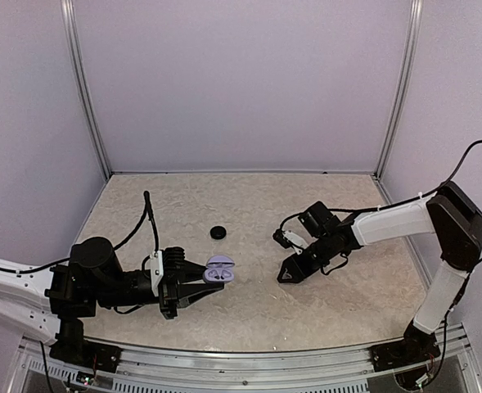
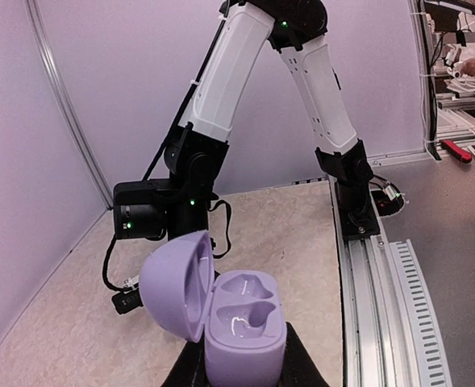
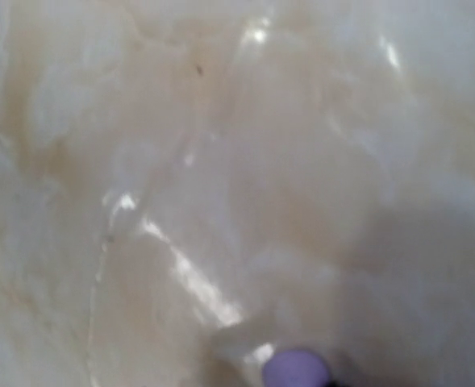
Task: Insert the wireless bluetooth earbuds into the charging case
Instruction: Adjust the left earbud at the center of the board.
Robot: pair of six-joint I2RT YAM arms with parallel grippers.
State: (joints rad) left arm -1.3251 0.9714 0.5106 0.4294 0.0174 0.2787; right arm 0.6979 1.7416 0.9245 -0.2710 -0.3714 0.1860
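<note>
The left tool (image 2: pixel 243 372) is clamping the open charging case (image 2: pixel 241 322), a black disc (image 1: pixel 218 232) is lying on the table (image 1: pixel 224 321) beyond its tip, and the right tool (image 1: pixel 291 270), grip unreadable, is showing a lavender earbud (image 3: pixel 295 369) at its own tip.

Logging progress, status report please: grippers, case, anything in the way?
Left gripper shut on open charging case, hollows empty. Right gripper low at table, lavender blob, maybe earbud, by its tip, grip unclear. Black disc sits apart.
</note>
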